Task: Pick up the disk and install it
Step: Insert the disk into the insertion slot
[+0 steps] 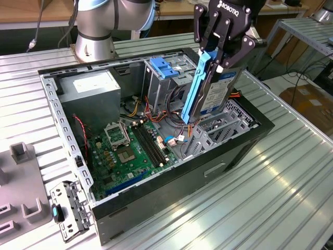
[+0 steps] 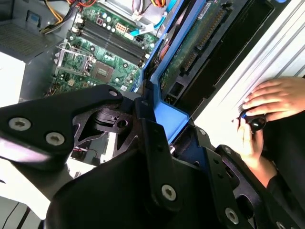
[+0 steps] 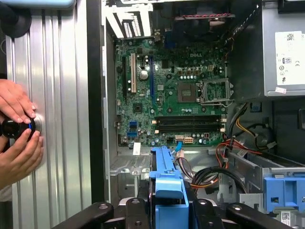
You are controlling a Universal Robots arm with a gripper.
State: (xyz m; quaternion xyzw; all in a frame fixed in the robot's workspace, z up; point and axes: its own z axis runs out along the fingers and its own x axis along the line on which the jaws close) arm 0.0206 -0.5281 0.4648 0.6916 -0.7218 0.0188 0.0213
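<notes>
We see the gripper point(image 1: 217, 56) clamped on the upper end of the disk point(image 1: 218, 94). The disk hangs on end over the open computer case point(image 1: 156, 179), with its long axis near vertical and leaning slightly. Its blue rail point(image 1: 194, 88) edge faces the motherboard point(image 1: 130, 143). The lower end is near the case's metal bay point(image 1: 218, 130), beside the drive cage point(image 1: 164, 73), with cables point(image 1: 177, 99) crowding close.

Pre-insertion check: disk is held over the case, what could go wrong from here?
1. The disk hangs tilted from the claw, gripped at its top end; it may meet the drive bay askew and jam.
2. Loose cables lie near the bay and could get pinched.
3. A person's hand sits beside the case, possibly within the claw's swing.
</notes>
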